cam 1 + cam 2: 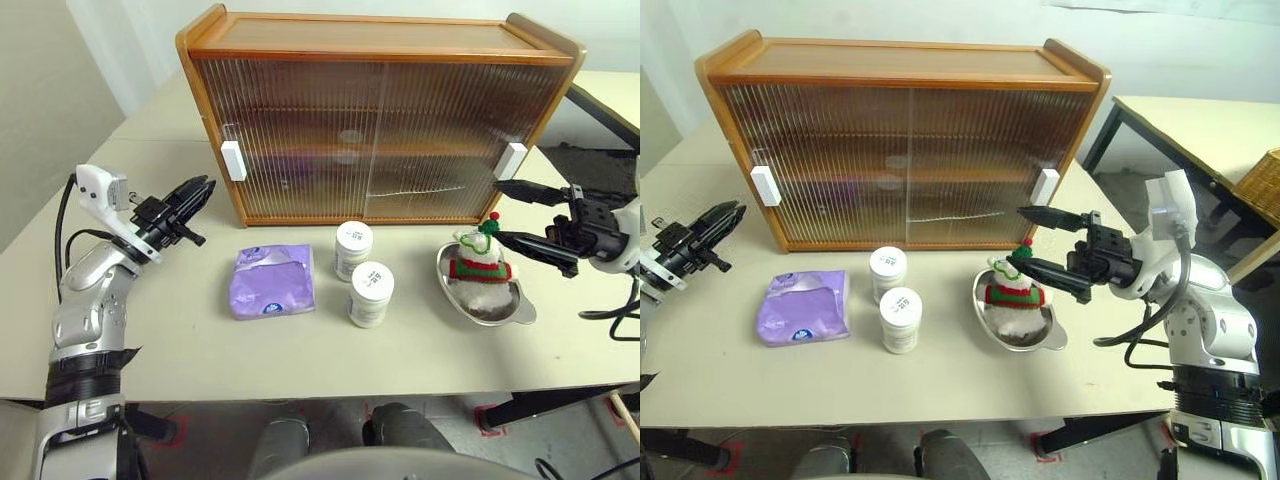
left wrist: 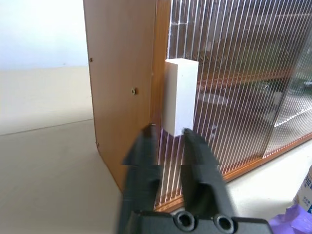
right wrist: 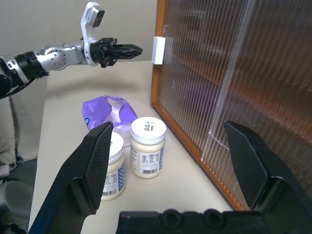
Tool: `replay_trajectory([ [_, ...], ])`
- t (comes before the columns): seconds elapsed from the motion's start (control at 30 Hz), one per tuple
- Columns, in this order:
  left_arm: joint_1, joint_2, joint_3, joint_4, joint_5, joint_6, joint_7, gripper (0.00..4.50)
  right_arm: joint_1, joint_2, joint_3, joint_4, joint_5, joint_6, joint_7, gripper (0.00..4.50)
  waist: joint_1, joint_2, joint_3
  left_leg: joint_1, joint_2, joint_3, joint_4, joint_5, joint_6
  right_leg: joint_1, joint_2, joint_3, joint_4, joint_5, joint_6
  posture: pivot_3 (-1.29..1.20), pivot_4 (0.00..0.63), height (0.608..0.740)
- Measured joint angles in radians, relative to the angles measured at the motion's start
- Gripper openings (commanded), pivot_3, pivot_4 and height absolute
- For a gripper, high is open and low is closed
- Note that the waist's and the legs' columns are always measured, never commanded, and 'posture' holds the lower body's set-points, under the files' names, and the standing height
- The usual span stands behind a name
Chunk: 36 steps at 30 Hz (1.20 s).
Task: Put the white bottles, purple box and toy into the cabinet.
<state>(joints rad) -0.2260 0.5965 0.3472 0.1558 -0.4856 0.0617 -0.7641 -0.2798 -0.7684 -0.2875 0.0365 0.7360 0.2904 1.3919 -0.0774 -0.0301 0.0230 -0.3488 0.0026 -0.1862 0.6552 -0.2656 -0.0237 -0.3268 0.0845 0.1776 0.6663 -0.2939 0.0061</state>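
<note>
Table (image 1: pixel 180 330): pale, carries everything.

Cabinet (image 1: pixel 380 120): stands at the back, long axis running left to right, both ribbed sliding doors drawn across the front. Left handle (image 1: pixel 233 160) and right handle (image 1: pixel 511 160) sit upright at the outer edges of the front. Judgement: nothing goes in until a door slides.

Purple box (image 1: pixel 271 281): flat on the table in front of the left door, well apart from both grippers.

Metal dish (image 1: pixel 500 305): in front of the right door, toy (image 1: pixel 481 258) resting in it.

White bottles: two, upright, close together between box and dish; rear bottle (image 1: pixel 353 250), front bottle (image 1: pixel 370 294).

Left gripper (image 1: pixel 200 188): clenched, nothing between the fingers. It hovers above the table, pointing toward the cabinet's left end; in the left wrist view the closed tips line up just below the left handle, near but not touching.

Right gripper (image 1: pixel 508 212): fingers spread wide, released, pointing left across the front of the right door; right handle just behind the upper finger, toy just beside the lower one.

Judgement: each arm is nearest its own handle; the left handle lies ahead and to the right of the left tips, so a push inward along the cabinet's long axis would open that door.
</note>
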Motion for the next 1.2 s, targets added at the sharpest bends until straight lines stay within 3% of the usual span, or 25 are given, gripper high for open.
replay_trajectory([
  [0.53, -0.103, -0.068, -0.038, 0.092, 0.071, -0.065, 0.087, 0.02, -0.012, 0.020, 0.000, -0.066, 0.013, 0.024, -0.040, 4.50, 0.016, 0.000, 0.000, 0.000, 0.000, 0.001, 0.005, 0.000, 0.000, 0.002, 0.000, -0.001, 0.000, -0.001, 0.006, -0.11, 0.000, 0.740],
  [1.2, -0.230, -0.137, -0.075, 0.246, 0.125, -0.135, 0.074, 0.02, 0.012, 0.030, -0.002, -0.098, 0.013, 0.024, -0.095, 4.50, 0.028, 0.000, 0.000, -0.002, -0.003, -0.001, 0.007, -0.001, 0.002, 0.003, -0.001, 0.000, -0.001, -0.002, 0.014, -0.14, 0.000, 0.740],
])
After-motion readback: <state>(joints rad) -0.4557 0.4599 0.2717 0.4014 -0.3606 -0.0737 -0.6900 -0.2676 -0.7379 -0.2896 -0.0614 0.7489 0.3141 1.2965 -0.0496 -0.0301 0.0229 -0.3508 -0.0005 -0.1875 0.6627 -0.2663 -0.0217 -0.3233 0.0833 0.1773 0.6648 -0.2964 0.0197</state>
